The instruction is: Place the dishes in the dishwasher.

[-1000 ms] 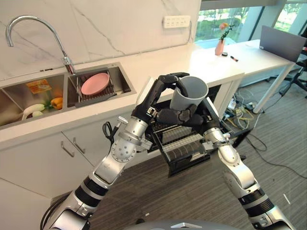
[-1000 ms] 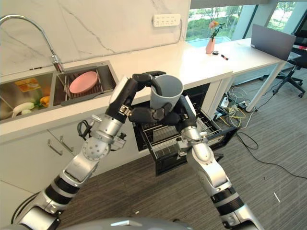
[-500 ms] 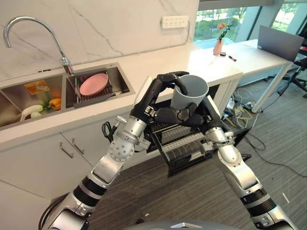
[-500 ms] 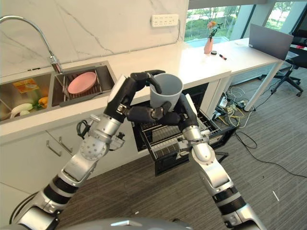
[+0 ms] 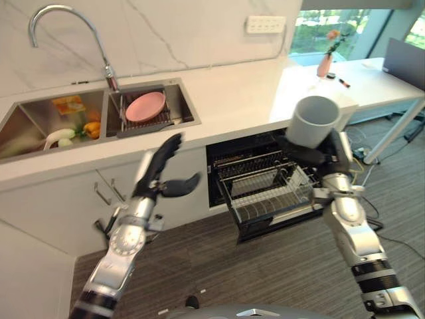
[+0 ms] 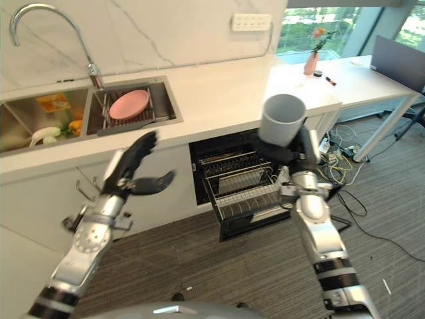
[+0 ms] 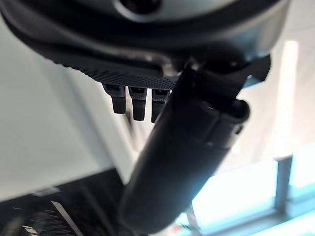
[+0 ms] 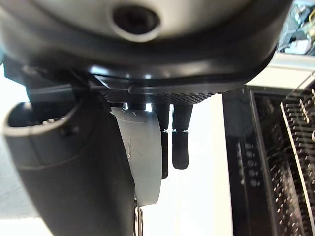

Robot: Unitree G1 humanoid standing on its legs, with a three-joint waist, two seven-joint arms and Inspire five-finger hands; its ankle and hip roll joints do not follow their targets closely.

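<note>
Right hand point(image 5: 317, 157) clamped on one smooth grey cylindrical cup point(image 5: 312, 121) above wire rack point(image 5: 269, 193); left hand point(image 5: 161, 174) spread apart, holding nothing.

A plain grey cup point(image 5: 313, 121), round and open at the top, is held upright and slightly tilted in the air by the right hand point(image 5: 312, 155), whose fingers curl around its lower part. It sits above the dishwasher's point(image 5: 229, 147) pulled-out wire rack point(image 5: 269, 193). 1 pink plate point(image 5: 145, 106) lies in the sink's point(image 5: 179, 100) drainer basket.
</note>
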